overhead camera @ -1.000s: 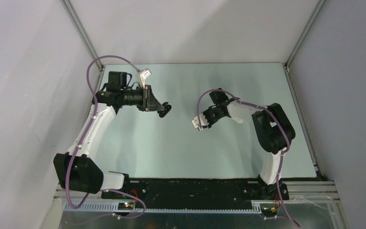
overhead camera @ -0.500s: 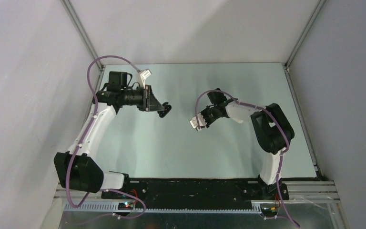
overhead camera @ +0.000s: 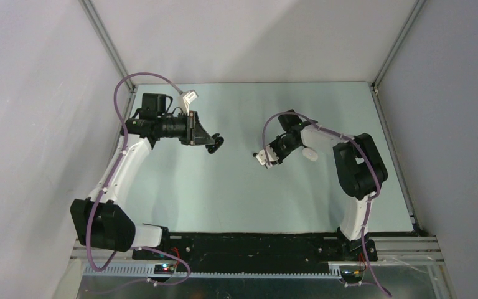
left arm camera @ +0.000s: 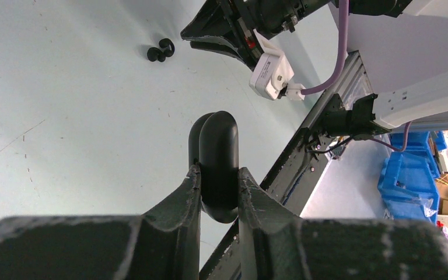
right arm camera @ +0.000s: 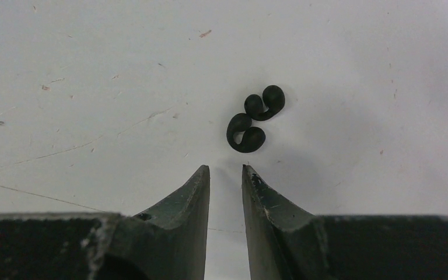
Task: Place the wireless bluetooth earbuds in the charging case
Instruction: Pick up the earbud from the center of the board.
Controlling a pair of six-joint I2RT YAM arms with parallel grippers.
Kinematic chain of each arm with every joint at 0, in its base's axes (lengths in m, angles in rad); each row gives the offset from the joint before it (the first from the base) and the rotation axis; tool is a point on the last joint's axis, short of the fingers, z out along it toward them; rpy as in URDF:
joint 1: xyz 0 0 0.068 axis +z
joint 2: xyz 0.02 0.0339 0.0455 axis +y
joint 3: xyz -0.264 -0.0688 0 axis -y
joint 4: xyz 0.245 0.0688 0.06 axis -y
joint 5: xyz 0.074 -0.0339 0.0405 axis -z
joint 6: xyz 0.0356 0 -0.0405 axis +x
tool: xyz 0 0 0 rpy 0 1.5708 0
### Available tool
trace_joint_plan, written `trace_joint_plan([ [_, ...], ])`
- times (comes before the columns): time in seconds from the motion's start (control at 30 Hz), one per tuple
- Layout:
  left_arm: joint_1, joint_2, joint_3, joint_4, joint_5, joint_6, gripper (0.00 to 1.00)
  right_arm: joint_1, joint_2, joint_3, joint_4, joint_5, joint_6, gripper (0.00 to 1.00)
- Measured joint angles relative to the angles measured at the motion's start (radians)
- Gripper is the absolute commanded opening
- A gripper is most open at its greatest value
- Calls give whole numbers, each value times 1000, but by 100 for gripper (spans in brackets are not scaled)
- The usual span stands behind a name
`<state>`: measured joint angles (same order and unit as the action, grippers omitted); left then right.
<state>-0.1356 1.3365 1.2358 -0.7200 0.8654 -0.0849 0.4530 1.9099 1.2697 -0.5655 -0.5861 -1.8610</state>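
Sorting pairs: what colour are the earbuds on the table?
Both earbuds are black; right wrist view shows it best.

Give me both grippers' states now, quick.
Left gripper: closed on the black case.
Right gripper: open, empty, black earbuds just ahead of its tips.

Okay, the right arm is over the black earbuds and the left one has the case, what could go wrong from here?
The black earbuds lie touching, and the right gripper has its jaws only narrowly apart; it may nudge them away or catch both. The left gripper pinches the smooth rounded case near one end; it could twist when an earbud is pressed in.
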Motion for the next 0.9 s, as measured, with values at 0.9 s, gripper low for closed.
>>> trace_joint_plan([
  [0.9,3,0,0,-6,-25,16,0,45,80,57,14,40,-171,32],
])
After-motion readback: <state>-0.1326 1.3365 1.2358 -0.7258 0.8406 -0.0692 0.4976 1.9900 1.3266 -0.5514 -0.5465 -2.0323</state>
